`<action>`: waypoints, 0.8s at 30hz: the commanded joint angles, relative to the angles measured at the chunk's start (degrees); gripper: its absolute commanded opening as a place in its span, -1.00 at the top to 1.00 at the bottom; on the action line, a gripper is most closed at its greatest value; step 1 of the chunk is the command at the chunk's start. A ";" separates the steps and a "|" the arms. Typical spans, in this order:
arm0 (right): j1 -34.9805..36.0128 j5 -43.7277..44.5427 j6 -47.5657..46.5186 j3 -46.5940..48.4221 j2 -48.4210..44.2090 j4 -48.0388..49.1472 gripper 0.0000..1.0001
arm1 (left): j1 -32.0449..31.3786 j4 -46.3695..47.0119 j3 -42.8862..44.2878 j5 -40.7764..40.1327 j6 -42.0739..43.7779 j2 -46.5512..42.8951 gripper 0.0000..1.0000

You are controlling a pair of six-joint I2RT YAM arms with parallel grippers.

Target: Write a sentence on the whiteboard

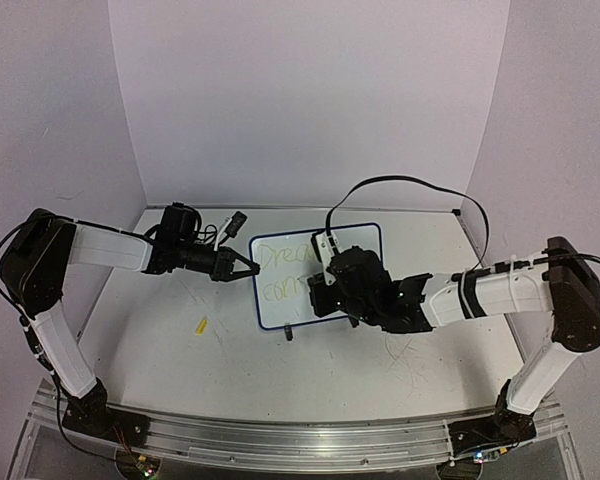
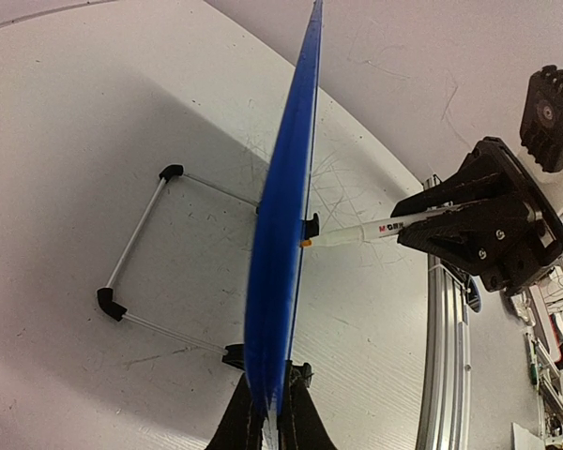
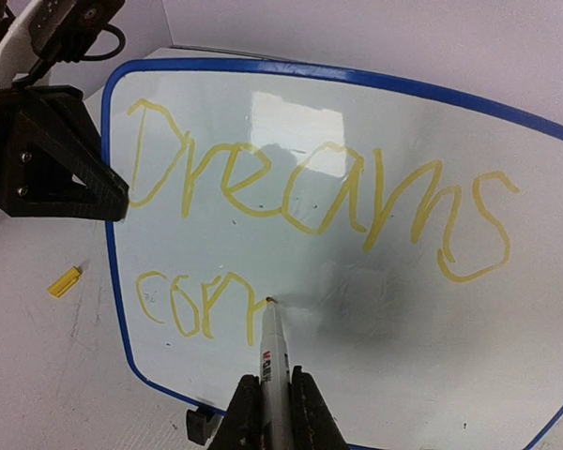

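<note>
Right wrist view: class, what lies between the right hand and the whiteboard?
A marker, gripped in the right hand, bridges the gap; its tip touches the whiteboard. The right wrist view shows it.

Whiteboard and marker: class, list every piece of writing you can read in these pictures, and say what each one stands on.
"Dreams": yellow handwriting, top line of the sentence on the whiteboard.
"com": second line, last letter unfinished, with the tip of the marker at its end.
Print on the marker barrel: red and black, too small and blurred to read.
</note>
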 commanded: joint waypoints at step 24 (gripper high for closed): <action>0.15 0.39 4.75 -5.71 -1.40 -1.67 1.00 | -0.97 -1.43 1.95 -1.98 2.18 0.98 1.00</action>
